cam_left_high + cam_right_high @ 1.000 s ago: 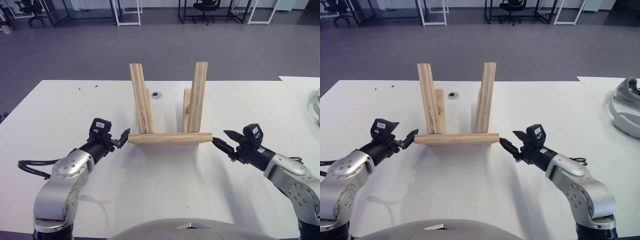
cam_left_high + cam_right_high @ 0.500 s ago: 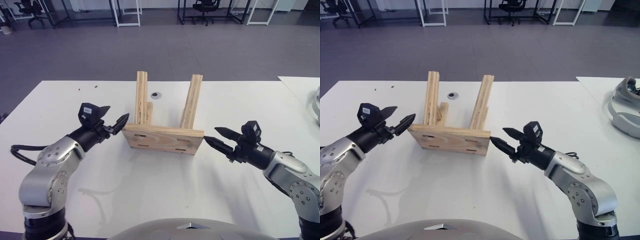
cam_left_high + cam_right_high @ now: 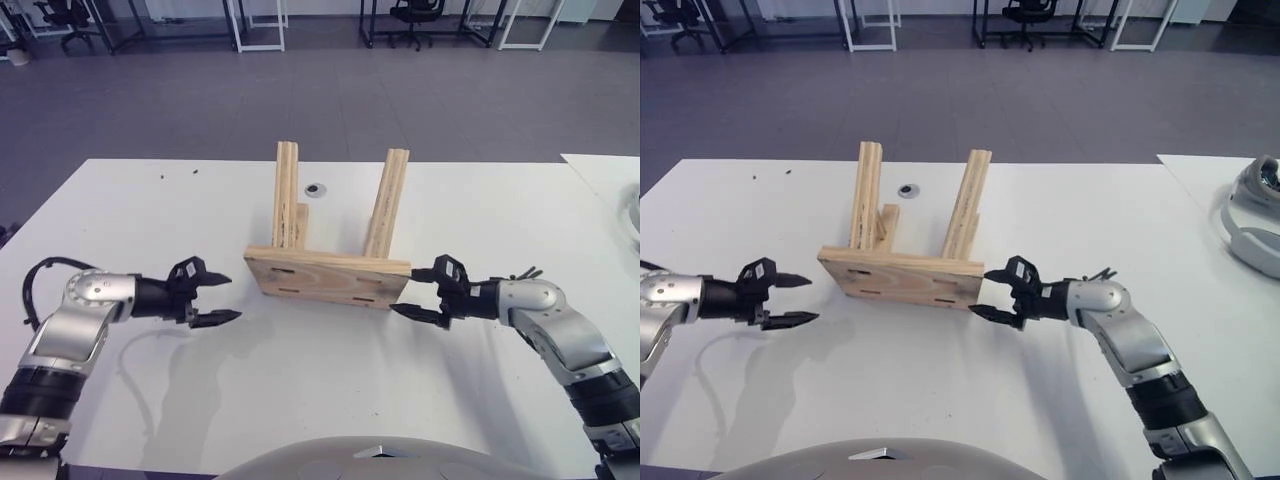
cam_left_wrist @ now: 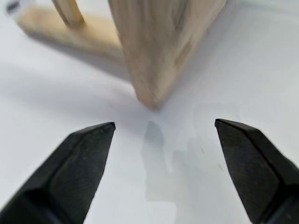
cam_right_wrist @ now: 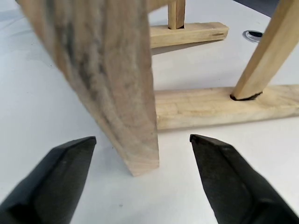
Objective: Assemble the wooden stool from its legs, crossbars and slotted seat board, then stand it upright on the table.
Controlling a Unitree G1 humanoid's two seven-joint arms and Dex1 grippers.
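The wooden stool lies on its side in the middle of the white table [image 3: 300,370]. Its slotted seat board [image 3: 328,280] stands on edge, facing me. Two legs [image 3: 287,205] [image 3: 387,205] point away along the table. My left gripper [image 3: 232,298] is open, a short gap left of the board's lower left corner [image 4: 159,46], touching nothing. My right gripper [image 3: 405,291] is open at the board's right end [image 5: 107,70], which sits just ahead of its fingertips. In the right wrist view a leg [image 5: 219,105] lies flat behind the board.
A small round hole [image 3: 316,189] sits in the table behind the stool. A white headset [image 3: 1255,215] lies on the neighbouring table at the right. A black cable [image 3: 40,280] loops by my left arm. Bare table stretches in front of the stool.
The stool stayed on its side but turned, so the seat board's slotted face now faces me. Both grippers dropped lower; the left drew back from the seat board's left edge.
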